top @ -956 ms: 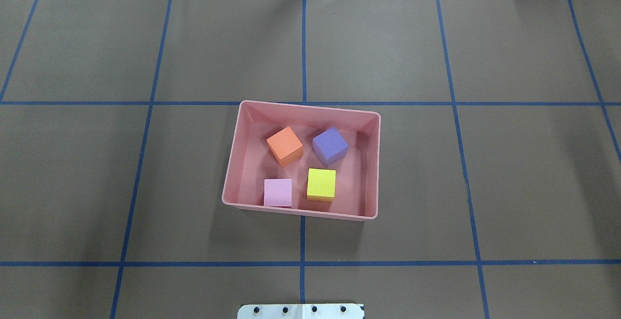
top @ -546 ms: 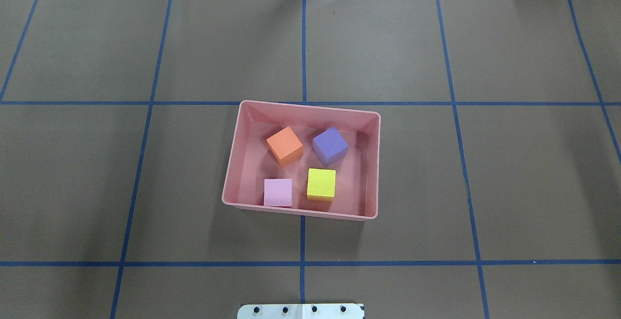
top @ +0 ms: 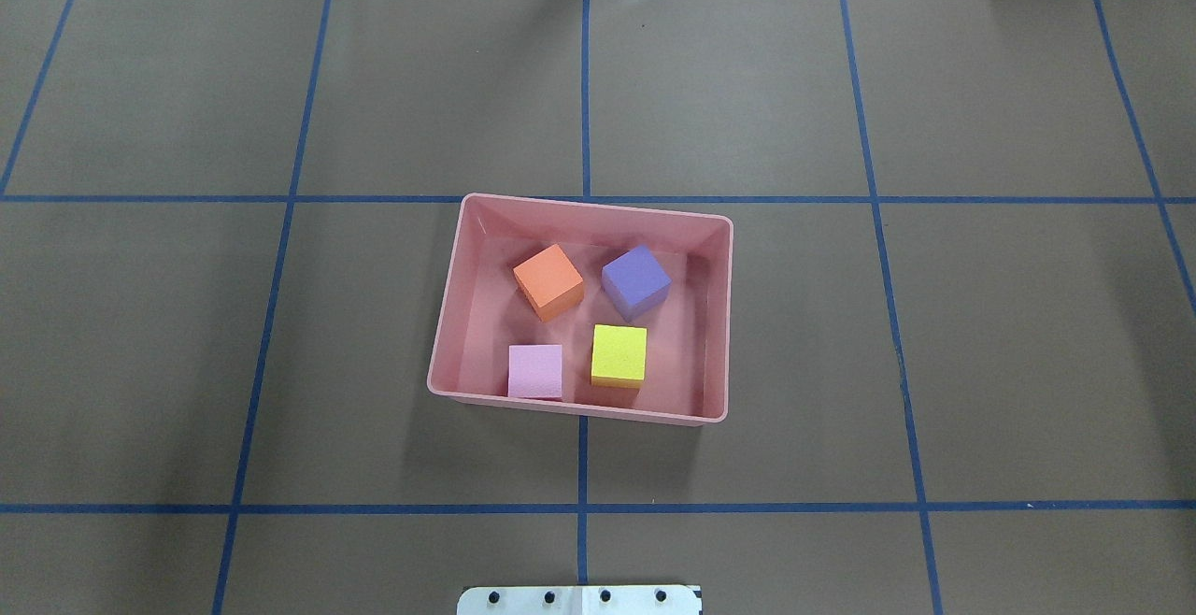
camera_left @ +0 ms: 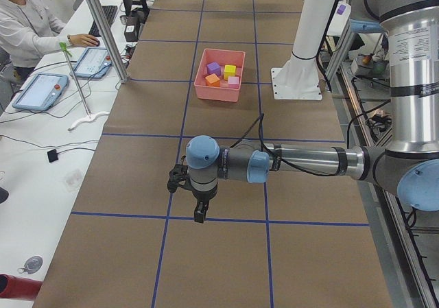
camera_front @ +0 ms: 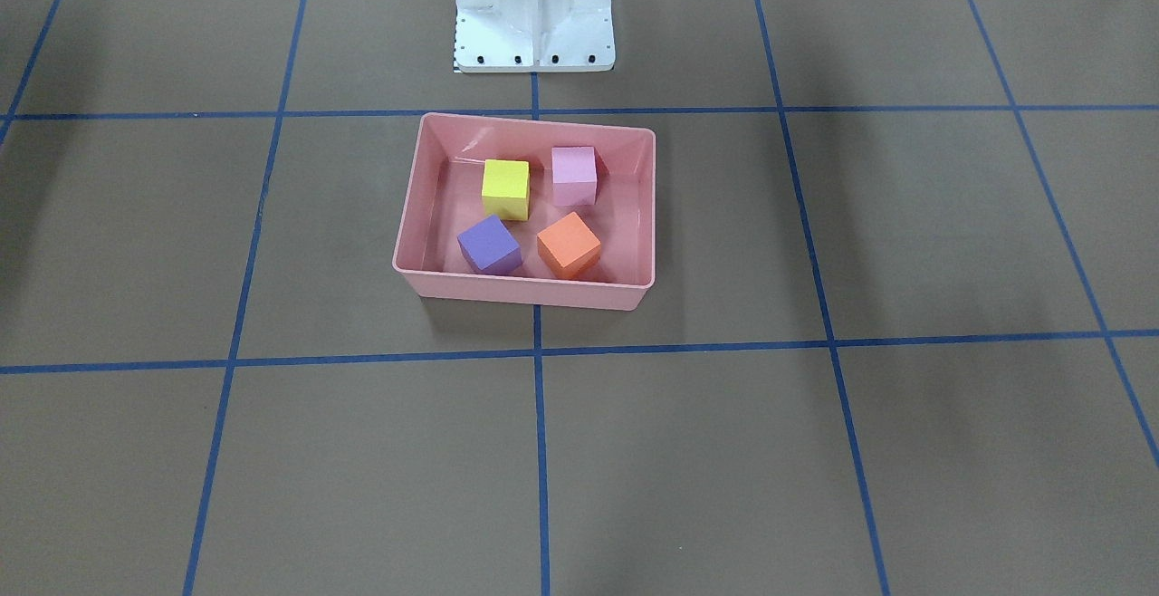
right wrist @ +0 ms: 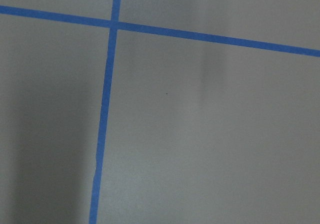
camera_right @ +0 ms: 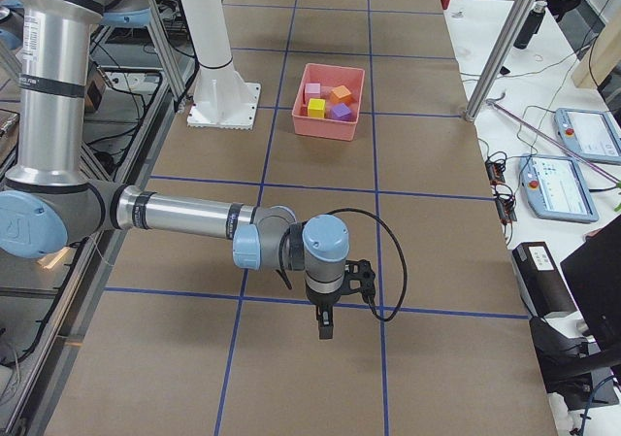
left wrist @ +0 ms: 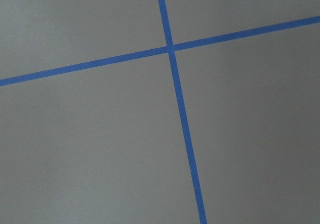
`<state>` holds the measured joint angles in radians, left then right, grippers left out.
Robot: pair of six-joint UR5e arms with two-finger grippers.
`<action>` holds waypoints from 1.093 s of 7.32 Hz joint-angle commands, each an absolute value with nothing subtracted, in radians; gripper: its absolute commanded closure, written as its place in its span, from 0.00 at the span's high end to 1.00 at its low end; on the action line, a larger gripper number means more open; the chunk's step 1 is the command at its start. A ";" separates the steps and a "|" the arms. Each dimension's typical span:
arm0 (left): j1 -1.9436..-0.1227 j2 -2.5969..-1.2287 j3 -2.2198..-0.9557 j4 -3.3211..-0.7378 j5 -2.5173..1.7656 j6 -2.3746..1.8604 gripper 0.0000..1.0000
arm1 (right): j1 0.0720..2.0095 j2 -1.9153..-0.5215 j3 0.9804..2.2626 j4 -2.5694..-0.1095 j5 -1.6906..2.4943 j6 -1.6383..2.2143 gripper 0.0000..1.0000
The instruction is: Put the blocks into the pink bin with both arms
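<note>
The pink bin (top: pixel 718 316) sits at the table's middle, also in the front view (camera_front: pixel 525 290). Inside it lie the orange block (top: pixel 548 281), purple block (top: pixel 635 280), yellow block (top: pixel 619 354) and light pink block (top: pixel 534 370), apart from one another. My left gripper (camera_left: pixel 199 215) shows only in the exterior left view, well above bare table far from the bin (camera_left: pixel 219 90). My right gripper (camera_right: pixel 325 331) shows only in the exterior right view, likewise far from the bin (camera_right: pixel 325 127). I cannot tell whether either is open or shut. Both wrist views show only table and blue tape.
The white robot base (camera_front: pixel 534 7) stands just behind the bin. Blue tape lines (top: pixel 583 82) grid the brown table. An operator (camera_left: pixel 20 20) sits at a side desk with tablets (camera_left: pixel 41 92). A metal post (camera_right: pixel 505 48) stands at the table's far edge.
</note>
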<state>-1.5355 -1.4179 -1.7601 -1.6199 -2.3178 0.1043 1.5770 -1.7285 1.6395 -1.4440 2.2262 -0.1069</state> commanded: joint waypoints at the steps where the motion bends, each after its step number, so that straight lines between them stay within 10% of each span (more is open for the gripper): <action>1: -1.536 -1.417 -1.759 -1.620 -2.318 0.104 1.00 | 1.577 -1.717 1.641 -1.410 2.265 -0.107 1.00; 8: -1.536 -1.407 -1.759 -1.620 -2.318 0.104 1.00 | 1.577 -1.717 1.640 -1.405 2.269 -0.115 1.00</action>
